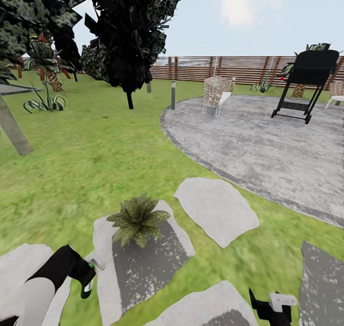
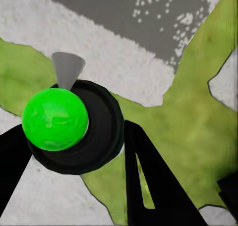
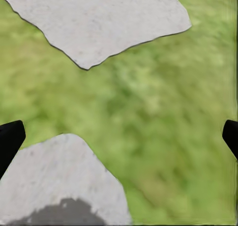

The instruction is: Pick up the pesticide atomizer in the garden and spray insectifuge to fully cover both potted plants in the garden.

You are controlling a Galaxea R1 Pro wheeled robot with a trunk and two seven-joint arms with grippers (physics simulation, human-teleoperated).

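One plant (image 1: 137,219) just ahead-right of left claw (image 1: 89,274), clamped on atomizer (image 1: 88,279); right claw (image 1: 272,308) spread, empty.

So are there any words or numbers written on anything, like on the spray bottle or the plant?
No, there is nothing to read.
The pesticide atomizer in the left gripper shows plain green, black and white, with no label.
The potted plant has whitish specks on its leaves, not letters.
The stepping stone and fence are bare too.

The head camera looks forward and down across the green lawn (image 1: 95,163). Both wrist cameras face down close above the flat grey stepping stones (image 1: 217,209), ground the head view shares.
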